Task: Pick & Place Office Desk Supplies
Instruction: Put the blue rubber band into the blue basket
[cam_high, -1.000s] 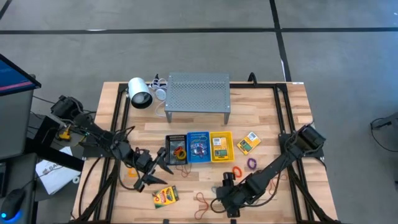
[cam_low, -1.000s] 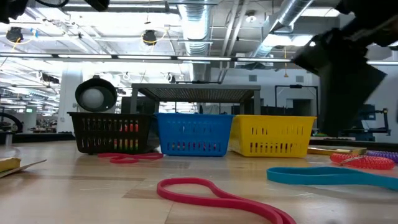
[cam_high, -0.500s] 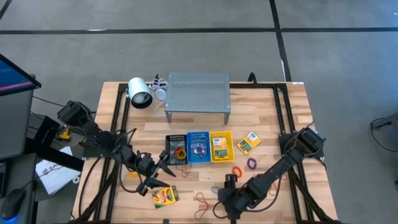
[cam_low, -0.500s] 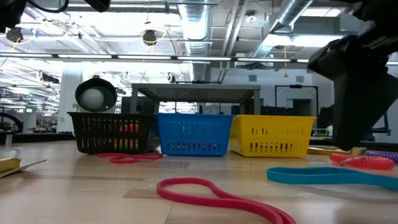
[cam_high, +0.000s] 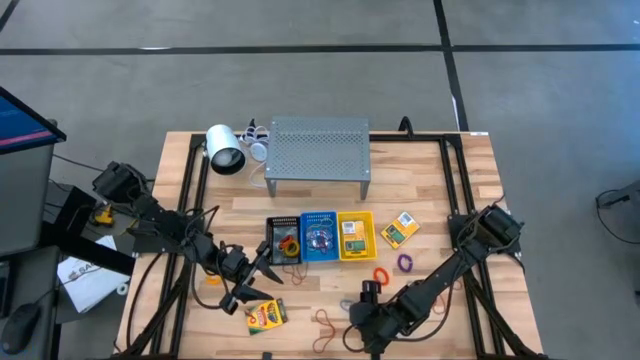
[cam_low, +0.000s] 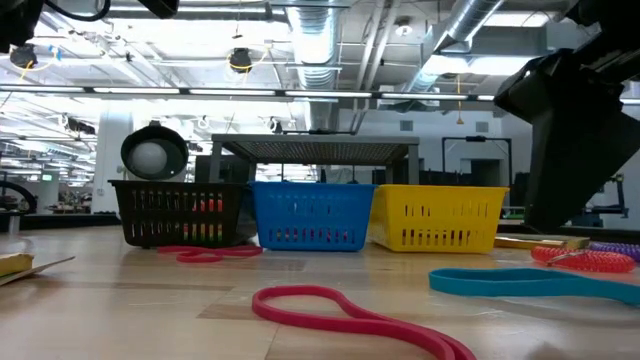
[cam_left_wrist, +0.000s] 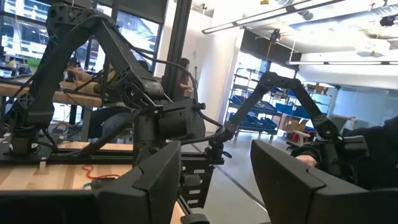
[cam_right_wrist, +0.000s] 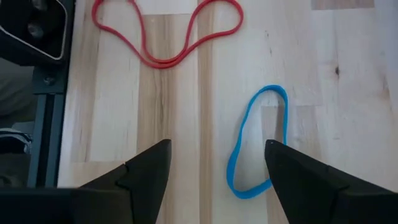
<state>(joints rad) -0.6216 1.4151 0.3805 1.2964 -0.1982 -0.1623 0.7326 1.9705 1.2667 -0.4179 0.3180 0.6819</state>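
We note a light wooden worktop (cam_high: 420, 190) with a black metal frame along its edges. At its far edge stands a grey perforated metal shelf (cam_high: 318, 146) on short legs. Just beside the shelf's left end lies a white cylinder with a dark end (cam_high: 224, 149), tipped on its side. Nearer the middle, three small baskets sit in a row, touching: black basket (cam_high: 283, 240), blue basket (cam_high: 319, 237), yellow basket (cam_high: 356, 235). In the low view they line up in front of the shelf. A monitor (cam_high: 20, 120) shows off the worktop's left side. Grey floor (cam_high: 540, 60) with dark lines surrounds everything.
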